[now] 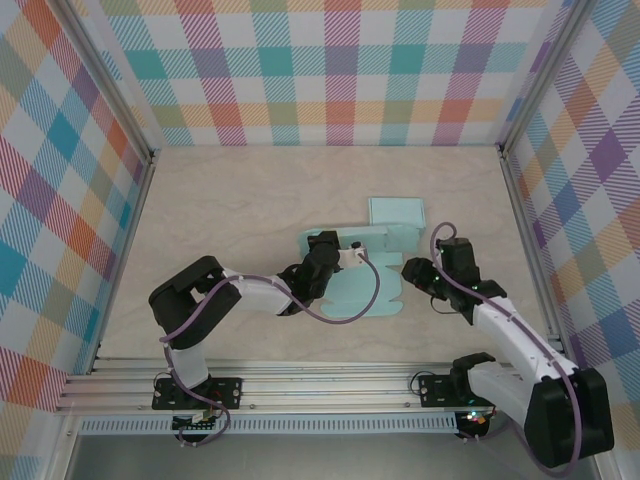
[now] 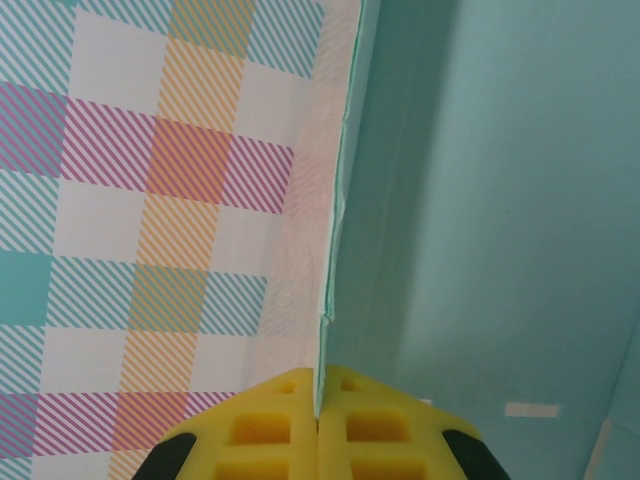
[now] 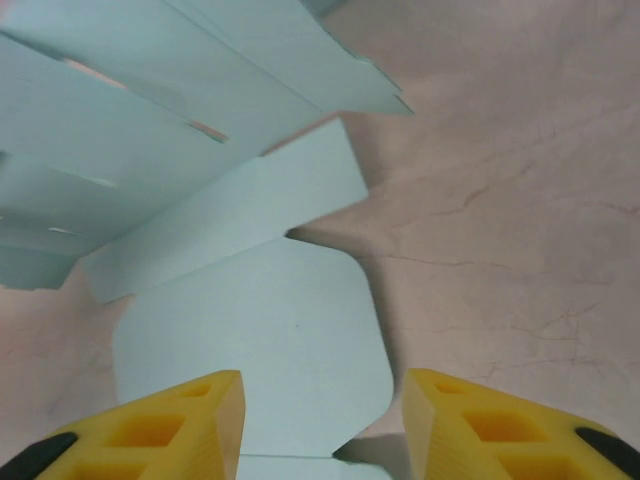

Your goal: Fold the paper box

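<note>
Since the paper box (image 1: 372, 285) is thin, pale blue card, it is judged light, flexible and easily creased, with a smooth face that may slip. Holds belong on panel edges beside a score line, not mid-panel.

Top external view: the blank lies partly raised on the surface (image 1: 230, 200), between the two tools. The left tool (image 1: 330, 258) is at one side panel, and the right tool (image 1: 412, 272) is just off the opposite side. The arm bodies cover the contact points, so jaw state cannot be read here.

Left wrist view: the left tool (image 2: 320, 405) is pinched tight on the edge of an upright panel of the paper box (image 2: 500, 200), which runs straight ahead of it. The plaid wall (image 2: 150, 170) lies beyond. The panel's far end is cut off.

Right wrist view: the right tool (image 3: 322, 400) stands wide and holds nothing, with a rounded flap (image 3: 260, 340) directly ahead between its fingers. Contact with the flap cannot be told. The order of the overlapping panels further ahead is unclear.
</note>
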Tool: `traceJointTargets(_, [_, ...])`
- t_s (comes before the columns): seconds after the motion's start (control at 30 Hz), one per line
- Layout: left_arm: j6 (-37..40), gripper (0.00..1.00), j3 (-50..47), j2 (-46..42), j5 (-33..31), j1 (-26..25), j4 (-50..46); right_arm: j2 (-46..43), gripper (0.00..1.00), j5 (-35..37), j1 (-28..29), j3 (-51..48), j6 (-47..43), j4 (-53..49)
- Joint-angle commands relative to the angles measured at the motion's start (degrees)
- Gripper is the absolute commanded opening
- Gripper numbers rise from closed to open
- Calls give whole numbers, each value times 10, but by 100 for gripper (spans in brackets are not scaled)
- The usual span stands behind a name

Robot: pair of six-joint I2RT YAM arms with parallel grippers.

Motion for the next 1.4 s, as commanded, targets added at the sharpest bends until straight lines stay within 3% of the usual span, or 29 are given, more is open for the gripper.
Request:
traceJointTargets(0.0, [-9, 0, -6, -14, -1, -5, 15, 27, 50, 5, -3, -4, -23, 87])
traceJointTargets(0.87, [-19, 0, 4, -12, -4, -5, 18, 314, 52, -13, -3, 107, -50, 197])
traceJointTargets(1.17, [-23, 0, 16, 2, -29, -5, 19, 326, 51, -56, -3, 106, -33, 224])
traceJointTargets(1.37, [-24, 0, 24, 13, -44, -5, 20, 288, 42, -66, -3, 85, -18, 231])
